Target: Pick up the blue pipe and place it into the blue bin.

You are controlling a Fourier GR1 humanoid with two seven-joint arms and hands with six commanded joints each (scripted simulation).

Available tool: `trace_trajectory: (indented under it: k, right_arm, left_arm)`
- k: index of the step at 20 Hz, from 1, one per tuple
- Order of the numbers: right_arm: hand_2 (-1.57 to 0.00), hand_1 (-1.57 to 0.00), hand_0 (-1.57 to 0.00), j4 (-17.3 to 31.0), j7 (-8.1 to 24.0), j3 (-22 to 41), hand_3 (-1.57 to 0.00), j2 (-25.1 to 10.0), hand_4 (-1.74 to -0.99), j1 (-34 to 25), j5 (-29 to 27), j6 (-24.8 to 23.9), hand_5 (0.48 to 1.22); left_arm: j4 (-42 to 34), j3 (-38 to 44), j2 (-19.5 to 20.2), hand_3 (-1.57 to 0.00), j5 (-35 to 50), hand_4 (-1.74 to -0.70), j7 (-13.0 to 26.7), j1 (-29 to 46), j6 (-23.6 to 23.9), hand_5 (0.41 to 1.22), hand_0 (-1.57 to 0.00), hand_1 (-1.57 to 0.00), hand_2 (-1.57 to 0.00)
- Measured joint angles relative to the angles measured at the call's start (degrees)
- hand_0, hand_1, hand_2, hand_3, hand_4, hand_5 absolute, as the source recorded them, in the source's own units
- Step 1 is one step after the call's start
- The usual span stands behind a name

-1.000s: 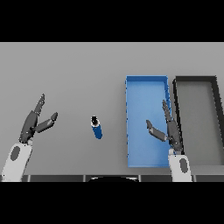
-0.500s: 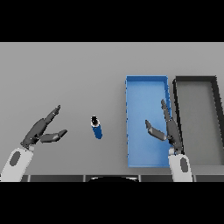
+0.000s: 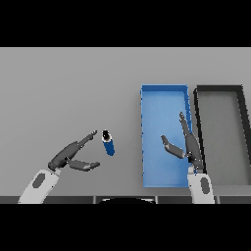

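Note:
A short blue pipe (image 3: 108, 142) with a dark open end stands upright on the grey table, left of the blue bin (image 3: 164, 103). My left hand (image 3: 71, 155) is just left of the pipe, open, its fingers stretched toward the pipe with the fingertips close to its dark end and the thumb below. They do not hold it. My right hand (image 3: 189, 145) hovers over the near right part of the blue bin, open, fingers straight and thumb spread to the left.
A dark grey bin (image 3: 223, 93) stands directly right of the blue bin, side by side with it. The grey table (image 3: 63, 93) stretches to the left and the back.
My left hand has swung right and lowered, from raised at the table's left to reaching toward the pipe. The pipe and my right hand have stayed in place.

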Motion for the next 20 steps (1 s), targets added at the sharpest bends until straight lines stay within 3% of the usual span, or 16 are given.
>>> trace_trajectory:
  k: [6, 9, 12, 15, 16, 18, 19, 20]
  right_arm:
    - [0.0, 0.0, 0.0, -0.41, 1.7, -0.32, 0.0, -0.32, -1.205, 0.29, -0.29, 0.25, 0.625]
    - [0.0, 0.0, 0.0, -0.27, 0.79, -0.38, 0.0, -0.13, -1.215, 0.94, -0.24, 0.06, 0.637]
    - [0.0, 0.0, 0.0, -0.36, -0.77, -0.94, 0.0, -0.93, -1.221, 1.72, -0.8, 0.61, 0.645]
    - [0.0, 0.0, 0.0, -0.15, -0.03, -0.56, 0.0, -0.66, -1.205, 1.36, 0.27, -0.08, 0.649]
    - [0.0, 0.0, 0.0, -0.06, 0.03, -0.75, 0.0, -1.02, -1.207, 0.96, 0.52, -0.25, 0.65]
    - [0.0, 0.0, 0.0, -0.45, -0.72, -0.62, 0.0, -0.9, -1.213, 1.38, 0.22, 0.04, 0.655]
    - [0.0, 0.0, 0.0, -0.14, -0.6, -0.8, 0.0, -1.14, -1.217, 1.34, 0.21, 0.09, 0.655]
    - [0.0, 0.0, 0.0, 0.1, -0.65, -1.22, 0.0, -1.37, -1.22, 1.24, -0.39, 0.36, 0.656]
  left_arm:
    - [6.61, -2.35, -8.85, 0.0, -3.28, -1.14, -0.46, -4.82, 2.83, 0.46, 0.0, 0.0, 0.0]
    - [10.0, -2.92, -11.14, 0.0, -4.52, -1.1, -1.97, -6.89, 2.9, 0.448, 0.0, 0.0, 0.0]
    - [12.75, -3.93, -12.88, 0.0, -7.49, -1.05, -0.23, -8.79, 4.74, 0.418, 0.0, 0.0, 0.0]
    - [14.61, -4.15, -15.08, 0.0, -6.71, -1.09, -1.01, -9.43, 4.15, 0.441, 0.0, 0.0, 0.0]
    - [14.93, -4.45, -15.81, 0.0, -6.85, -1.11, -1.81, -9.41, 4.24, 0.463, 0.0, 0.0, 0.0]
    - [15.85, -3.72, -17.07, -0.12, -5.17, -1.19, -2.78, -9.99, 3.55, 0.55, 0.0, -0.04, -0.15]
    - [16.01, -3.43, -17.86, -0.28, -4.32, -1.24, -3.37, -9.15, 3.72, 0.613, -0.01, -0.16, -0.31]
    - [15.72, -3.16, -18.64, -0.53, -3.19, -1.28, -3.71, -8.75, 3.54, 0.735, -0.12, -0.32, -0.49]
